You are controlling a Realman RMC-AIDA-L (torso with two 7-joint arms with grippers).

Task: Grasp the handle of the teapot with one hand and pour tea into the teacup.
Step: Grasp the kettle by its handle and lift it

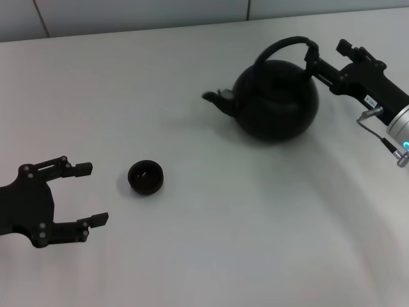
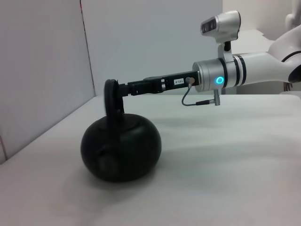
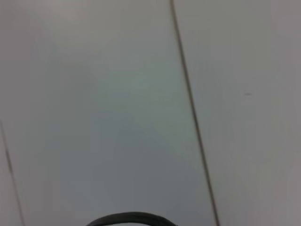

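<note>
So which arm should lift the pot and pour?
Right. Its claw is already at the handle of the pot. The left claw sits open beside the cup, far from the pot.

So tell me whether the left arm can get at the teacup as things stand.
Probably yes. The left gripper sits open beside the teacup, its fingers pointing toward it, with only bare table between. The teapot stands well off, at the right gripper.
</note>
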